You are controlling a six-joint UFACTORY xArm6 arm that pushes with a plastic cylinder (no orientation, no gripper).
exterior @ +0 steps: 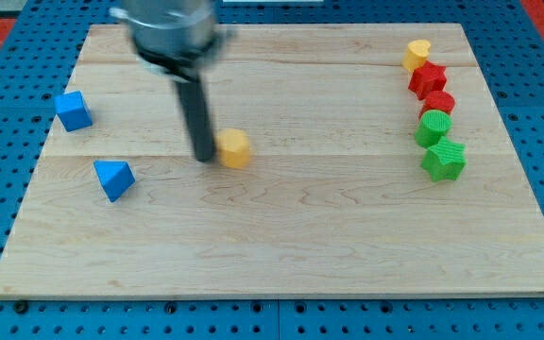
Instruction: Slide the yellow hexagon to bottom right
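With no jaws to grip, my tip (202,158) only touches the left side of the yellow hexagon (235,148), left of the surface (281,255) centre, so an off-centre push could let it slip past.

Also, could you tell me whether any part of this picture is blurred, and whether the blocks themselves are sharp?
In the camera view, the arm's upper housing is smeared by blur and my tip is slightly soft beside the yellow hexagon; the blue, red and green blocks look sharp, under even light with faint shadows.
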